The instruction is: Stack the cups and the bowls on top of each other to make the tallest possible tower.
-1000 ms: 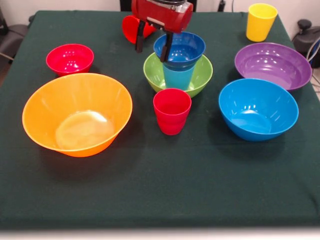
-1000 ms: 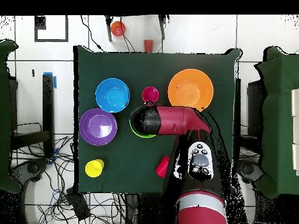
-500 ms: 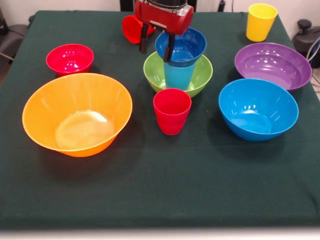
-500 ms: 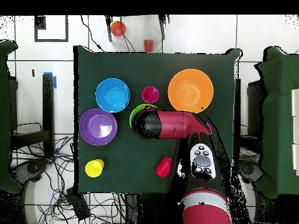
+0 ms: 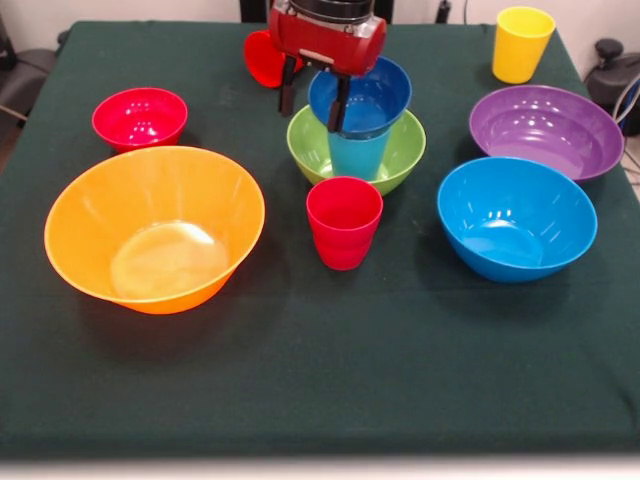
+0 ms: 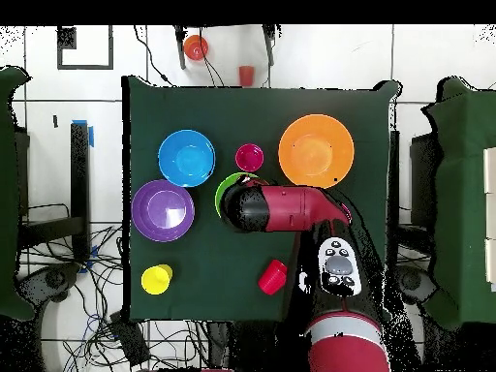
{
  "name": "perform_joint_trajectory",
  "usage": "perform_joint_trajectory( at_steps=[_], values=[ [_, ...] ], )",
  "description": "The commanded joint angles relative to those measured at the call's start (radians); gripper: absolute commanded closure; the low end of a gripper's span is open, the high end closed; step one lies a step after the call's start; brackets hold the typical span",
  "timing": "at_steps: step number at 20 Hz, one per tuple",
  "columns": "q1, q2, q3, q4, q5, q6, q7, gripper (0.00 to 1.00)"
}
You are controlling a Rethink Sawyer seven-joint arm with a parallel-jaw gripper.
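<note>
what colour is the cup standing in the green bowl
Light blue. The cup stands in the green bowl under a small dark blue bowl; the front view shows it best.

Small bowl [image 5: 362, 97] on cup [image 5: 357, 153] in medium bowl [image 5: 402, 152] (mid-table); another cup [image 5: 344, 222] just before.

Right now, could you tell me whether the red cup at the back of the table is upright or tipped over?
Tipped over. The red cup lies on its side on the cloth, partly hidden behind the gripper.
</note>
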State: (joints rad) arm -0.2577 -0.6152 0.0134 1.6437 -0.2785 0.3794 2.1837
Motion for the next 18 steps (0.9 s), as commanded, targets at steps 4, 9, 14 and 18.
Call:
perform_joint_trajectory(
  at_steps=[4,9,14,18],
  values=[
    [-0.031,0.048,0.127,-0.034,-0.06,0.044,-0.108,0.0],
    [-0.043,0.027,0.139,-0.014,-0.073,0.045,-0.122,0.0],
    [-0.038,0.0,0.154,0.004,-0.061,0.125,-0.142,0.0],
    [-0.04,0.008,0.167,-0.015,-0.039,0.208,-0.146,0.0]
  ],
)
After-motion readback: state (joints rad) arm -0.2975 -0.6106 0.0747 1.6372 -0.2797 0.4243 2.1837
